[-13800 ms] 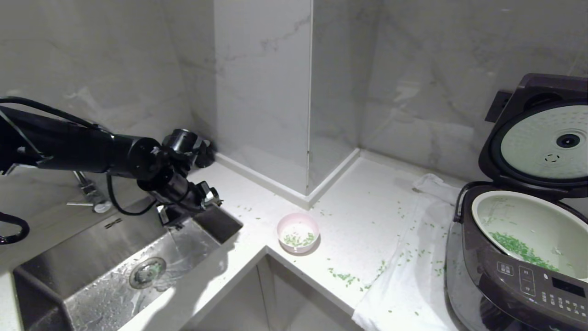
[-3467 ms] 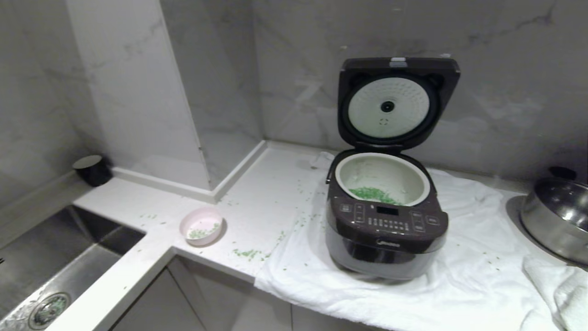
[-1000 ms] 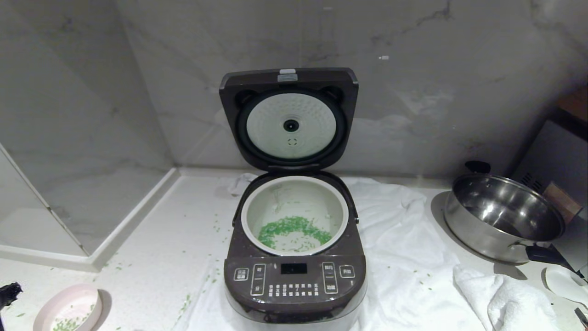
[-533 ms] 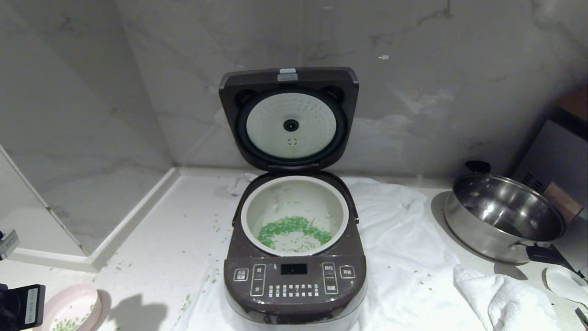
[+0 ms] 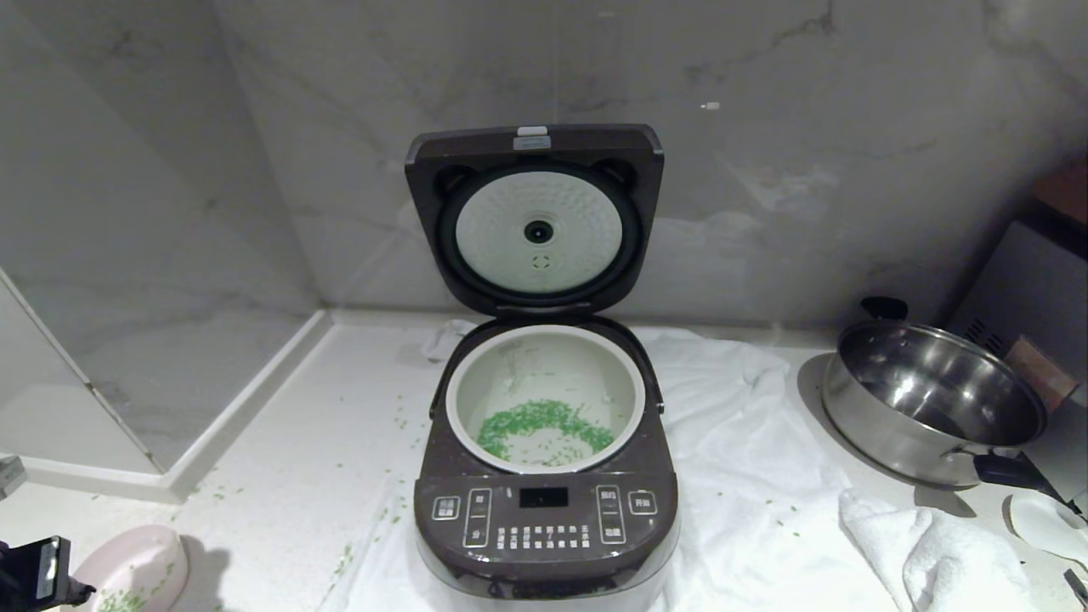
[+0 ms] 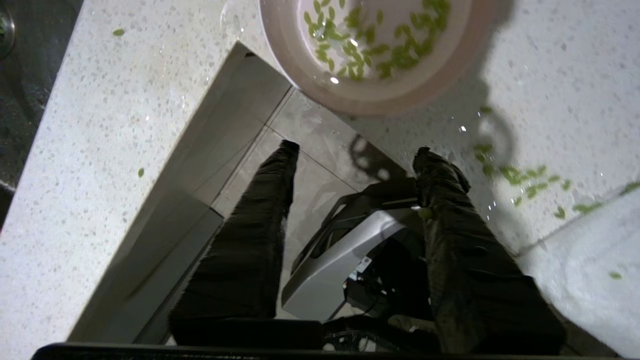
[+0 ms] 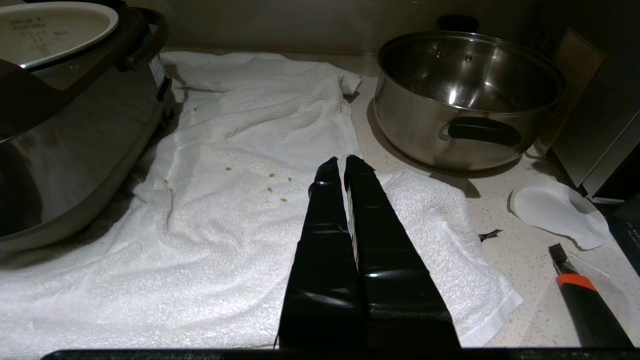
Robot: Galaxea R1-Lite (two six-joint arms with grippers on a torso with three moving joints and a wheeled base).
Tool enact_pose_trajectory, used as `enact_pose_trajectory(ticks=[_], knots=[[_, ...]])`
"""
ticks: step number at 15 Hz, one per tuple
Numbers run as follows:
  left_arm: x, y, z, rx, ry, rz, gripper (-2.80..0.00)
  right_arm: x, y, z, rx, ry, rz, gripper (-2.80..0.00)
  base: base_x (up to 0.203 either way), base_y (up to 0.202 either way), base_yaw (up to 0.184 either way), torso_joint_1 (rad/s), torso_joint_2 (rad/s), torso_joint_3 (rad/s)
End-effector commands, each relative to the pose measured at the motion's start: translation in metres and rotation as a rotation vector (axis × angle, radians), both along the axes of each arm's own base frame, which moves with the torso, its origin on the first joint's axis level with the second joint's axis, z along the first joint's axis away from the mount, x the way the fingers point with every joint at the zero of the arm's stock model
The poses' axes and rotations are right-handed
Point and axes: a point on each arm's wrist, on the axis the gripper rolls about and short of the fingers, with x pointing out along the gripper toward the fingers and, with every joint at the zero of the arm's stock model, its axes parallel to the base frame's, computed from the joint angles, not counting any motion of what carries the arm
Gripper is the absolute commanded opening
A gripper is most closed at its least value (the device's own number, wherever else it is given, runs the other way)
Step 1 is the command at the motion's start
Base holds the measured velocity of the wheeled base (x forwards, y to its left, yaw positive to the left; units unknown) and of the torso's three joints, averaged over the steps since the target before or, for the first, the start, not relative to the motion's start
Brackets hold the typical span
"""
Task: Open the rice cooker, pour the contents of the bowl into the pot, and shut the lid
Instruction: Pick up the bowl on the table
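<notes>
The rice cooker (image 5: pixel 544 527) stands at the middle of the counter with its lid (image 5: pixel 534 221) up. Its white pot (image 5: pixel 510 374) holds a ring of green contents (image 5: pixel 544 421). The pale pink bowl (image 5: pixel 140 565) sits at the lower left with a few green bits (image 6: pixel 380 45) still in it. My left gripper (image 6: pixel 356 152) is open and empty. It hangs over the counter's inner corner, just short of the bowl (image 6: pixel 370 97). Only a piece of the left hand (image 5: pixel 34 571) shows in the head view. My right gripper (image 7: pixel 340 162) is shut and empty, parked over the white towel (image 7: pixel 225 200).
A steel pan (image 5: pixel 931 399) with black handles stands at the right, and a folded towel (image 5: pixel 935 552) lies in front of it. Green bits (image 5: pixel 340 557) are scattered on the counter. An orange-handled tool (image 7: pixel 575 280) lies at the far right. Marble walls close off the back.
The camera swung round until the cooker was centred, and has kept still for the last second. In that second my left hand was moving in the lower left corner beside the bowl.
</notes>
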Motion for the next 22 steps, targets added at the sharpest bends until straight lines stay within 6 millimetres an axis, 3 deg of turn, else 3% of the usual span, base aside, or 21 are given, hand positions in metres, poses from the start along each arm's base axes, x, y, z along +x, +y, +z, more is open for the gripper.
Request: enact_pose_trajectory(ticks=[1, 5, 11, 22], knots=[[0.019, 0.017, -0.030, -0.044, 0.054, 0.016, 0.00, 0.000, 0.000, 0.000, 0.000, 0.002, 0.001, -2.80, 0.000, 0.000, 0.000, 0.000, 0.00, 0.000], [0.046, 0.040, -0.052, -0.021, -0.023, 0.068, 0.00, 0.000, 0.000, 0.000, 0.000, 0.002, 0.001, -2.80, 0.000, 0.000, 0.000, 0.000, 0.00, 0.000], [0.042, 0.067, -0.050, -0.003, -0.070, 0.148, 0.00, 0.000, 0.000, 0.000, 0.000, 0.000, 0.001, -2.80, 0.000, 0.000, 0.000, 0.000, 0.00, 0.000], [0.054, 0.081, -0.108, -0.115, 0.072, 0.161, 0.00, 0.000, 0.000, 0.000, 0.000, 0.000, 0.001, -2.80, 0.000, 0.000, 0.000, 0.000, 0.00, 0.000]])
